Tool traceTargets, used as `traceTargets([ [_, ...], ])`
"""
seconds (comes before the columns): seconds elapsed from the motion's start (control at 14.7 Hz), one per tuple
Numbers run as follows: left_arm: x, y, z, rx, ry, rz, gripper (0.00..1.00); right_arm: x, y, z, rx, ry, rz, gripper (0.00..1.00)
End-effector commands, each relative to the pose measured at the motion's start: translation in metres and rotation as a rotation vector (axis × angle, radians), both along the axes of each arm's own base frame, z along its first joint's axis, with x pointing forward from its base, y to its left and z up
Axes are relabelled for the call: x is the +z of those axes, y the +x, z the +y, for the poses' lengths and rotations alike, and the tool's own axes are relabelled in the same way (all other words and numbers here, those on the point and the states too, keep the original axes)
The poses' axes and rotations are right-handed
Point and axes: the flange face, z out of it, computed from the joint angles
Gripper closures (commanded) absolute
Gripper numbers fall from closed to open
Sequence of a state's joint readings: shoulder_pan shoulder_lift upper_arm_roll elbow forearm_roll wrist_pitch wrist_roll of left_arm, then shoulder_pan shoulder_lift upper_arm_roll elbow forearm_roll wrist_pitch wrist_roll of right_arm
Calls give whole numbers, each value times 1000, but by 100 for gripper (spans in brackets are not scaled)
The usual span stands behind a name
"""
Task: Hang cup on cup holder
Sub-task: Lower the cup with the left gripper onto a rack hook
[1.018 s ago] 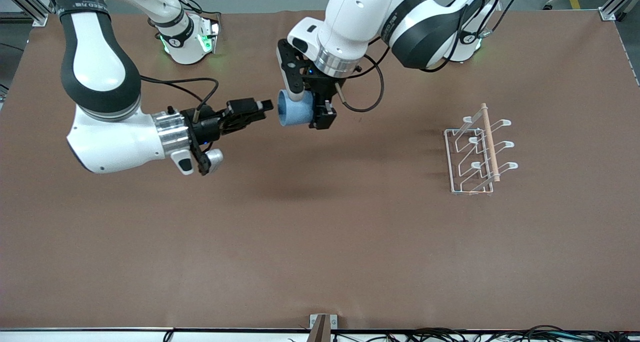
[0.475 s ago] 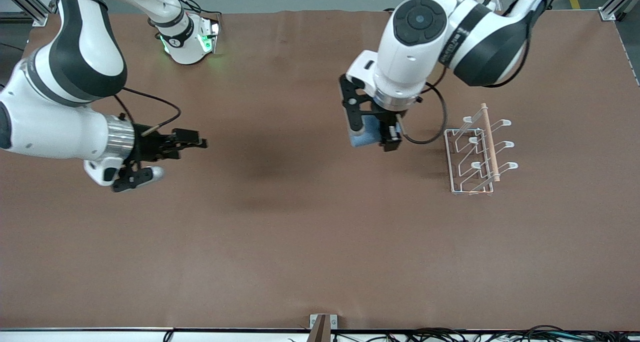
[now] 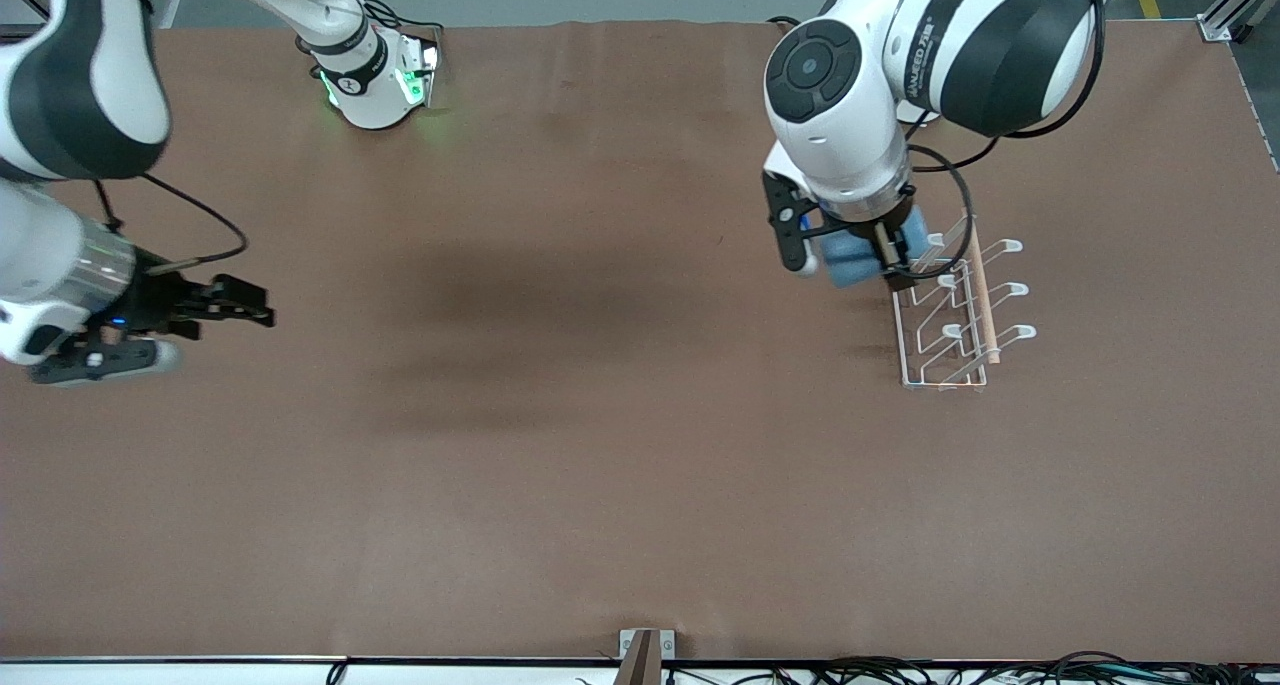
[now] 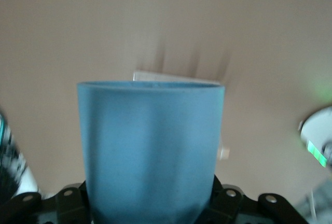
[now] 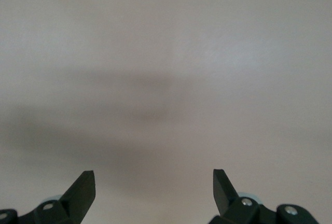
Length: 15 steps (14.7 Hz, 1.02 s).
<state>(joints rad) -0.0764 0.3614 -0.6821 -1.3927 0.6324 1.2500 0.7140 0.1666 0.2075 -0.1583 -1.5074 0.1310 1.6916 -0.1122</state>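
Note:
My left gripper [image 3: 848, 257] is shut on the light-blue cup [image 3: 852, 265] and holds it on its side in the air. The cup hangs right beside the cup holder [image 3: 981, 295], at the rack's edge that faces the middle of the table. The holder is a white wire rack with a wooden dowel, standing toward the left arm's end of the table. In the left wrist view the cup [image 4: 150, 151] fills the middle and the fingers show on both sides of it; a white strip of the cup holder [image 4: 155, 76] shows past its rim. My right gripper [image 3: 250, 303] [image 5: 154, 182] is open and empty, over bare table at the right arm's end.
The brown table top [image 3: 600, 465] spreads between the two arms. The right arm's base [image 3: 375, 75] with green lights stands at the table's edge farthest from the front camera. A small bracket [image 3: 645, 650] and cables sit at the nearest edge.
My left gripper has carried the cup from over the table's middle to the cup holder. My right gripper has opened wider and drawn back toward the right arm's end.

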Motion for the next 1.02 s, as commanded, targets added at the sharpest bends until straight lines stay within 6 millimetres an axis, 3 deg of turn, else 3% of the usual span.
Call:
traceTargets([
  [0.0,-13,-3,20,-19,200,-22,46,45,-1,-17,-21,-39,-65,0],
  [0.14,-39,-1,32,-46,334,-39,48,70,0,-35,-42,-68,-110,0],
  [0.2,-51,6,49,-41,389,-39,48,81,-2,-45,-58,-69,-122,0],
  [0.48,-88,19,83,-57,537,-36,49,117,-21,-80,-122,-78,-78,0],
  [0.61,-111,22,88,-91,595,-28,49,137,-32,-94,-144,-108,-106,0],
  [0.68,-123,22,88,-106,615,-23,49,155,-48,-95,-146,-102,-121,0],
  [0.95,-168,23,79,-170,650,24,49,162,-75,-88,-158,-91,-47,0],
])
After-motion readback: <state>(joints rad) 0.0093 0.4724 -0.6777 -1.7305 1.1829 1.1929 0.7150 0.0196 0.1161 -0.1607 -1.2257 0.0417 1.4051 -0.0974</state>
